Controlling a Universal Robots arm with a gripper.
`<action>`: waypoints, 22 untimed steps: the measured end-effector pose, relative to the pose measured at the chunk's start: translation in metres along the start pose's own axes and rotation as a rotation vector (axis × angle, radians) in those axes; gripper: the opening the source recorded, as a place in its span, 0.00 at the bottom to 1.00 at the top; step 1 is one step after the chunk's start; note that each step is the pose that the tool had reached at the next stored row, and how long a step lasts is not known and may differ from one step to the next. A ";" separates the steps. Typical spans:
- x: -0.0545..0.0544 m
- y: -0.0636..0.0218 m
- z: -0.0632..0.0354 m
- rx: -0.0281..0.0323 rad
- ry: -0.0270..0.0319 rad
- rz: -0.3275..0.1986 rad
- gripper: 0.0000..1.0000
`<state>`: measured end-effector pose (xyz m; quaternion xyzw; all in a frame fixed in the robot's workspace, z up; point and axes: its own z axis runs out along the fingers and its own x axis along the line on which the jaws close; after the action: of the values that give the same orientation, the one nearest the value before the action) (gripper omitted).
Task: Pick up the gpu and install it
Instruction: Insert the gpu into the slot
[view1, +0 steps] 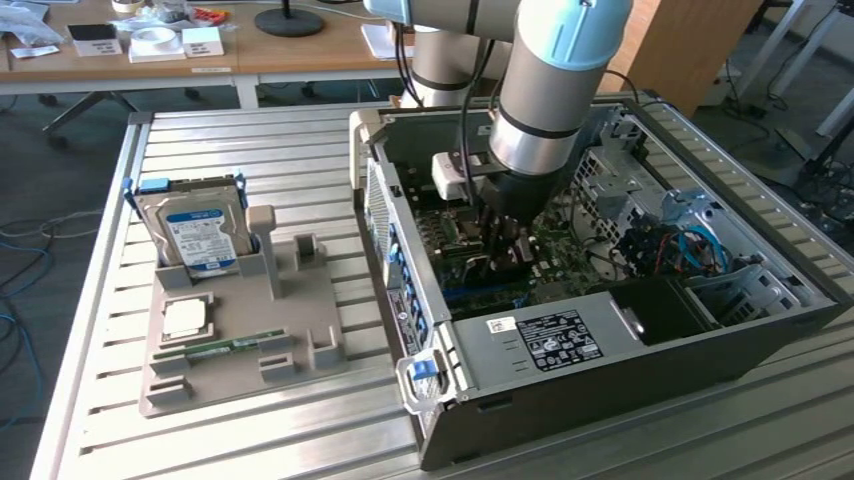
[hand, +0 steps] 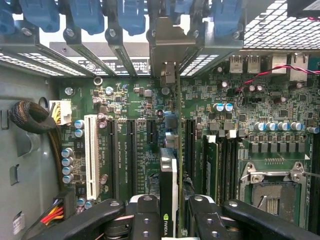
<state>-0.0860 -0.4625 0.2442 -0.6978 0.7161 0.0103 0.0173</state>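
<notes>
1. Step in hand, I think: the install. The gripper (hand: 168, 220) is clamped on the gpu (hand: 168, 185), card edge-on btw the two fingers (hand: 145, 220), inside the open pc case (view1: 574, 380)
2. In the wrist view the gpu stands upright over the motherboard (hand: 140, 130), its metal bracket (hand: 167, 50) at the rear slot openings, among the blue slot clips (hand: 90, 15). Seated or not, I cannot tell
3. Next move, by my judgement, needs the card edge exactly in line w/ the long slot, then a straight push down; any tilt can jam it
4. Containers: case holds motherboard, cables, a grey psu (view1: 567, 335)
5. Grey holder tray (view1: 240, 385) on the table keeps the hard drive (view1: 194, 235) upright, a cpu chip (view1: 183, 317) lying flat and a memory stick (view1: 220, 348) standing on its long edge
</notes>
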 end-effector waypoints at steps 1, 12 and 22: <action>0.000 0.0000 0.0000 0.0000 0.0001 0.000 0.27; -0.001 0.0008 0.0014 0.0002 0.0003 0.000 0.27; -0.002 0.0015 0.0018 0.0002 0.0006 0.001 0.27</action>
<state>-0.0874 -0.4605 0.2425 -0.6973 0.7165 0.0100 0.0171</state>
